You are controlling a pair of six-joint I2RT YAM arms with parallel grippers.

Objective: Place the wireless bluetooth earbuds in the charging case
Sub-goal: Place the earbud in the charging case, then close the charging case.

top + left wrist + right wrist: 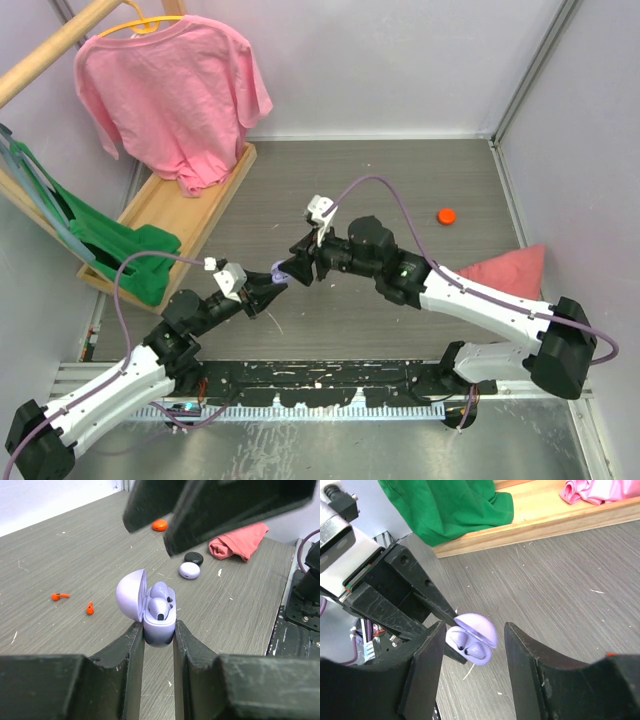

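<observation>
Lilac plastic was seen between the jaws of the left gripper [158, 626], which were closed narrowly on the base of the lilac charging case [161, 631] and pressed against its two sides. The case was held clear of the table [75, 555], with its domed lid swung open to the left of the left gripper's fingers. Two lilac earbuds [159, 607] were seated in its wells, just above the fingertips. The right gripper [475, 630] was held directly opposite, with its jaws parted wide. In the right wrist view the case lay in the gap between them and was touched by neither finger. Beyond the left gripper, on the table, a black round case [193, 557] and a pale round disc [189, 570] were seen just beside each other. A crumpled red cloth [239, 540] lay farther out, to their right. An orange disc [159, 525] was seen still farther out, partly behind the blurred dark fingers of the right gripper. To the left of the left gripper, well apart from it, two small orange earbuds [59, 596] lay on the grey wood-grain surface. Beyond the right gripper, a green cloth [445, 505] was draped over the edge of a wooden tray [545, 525].
</observation>
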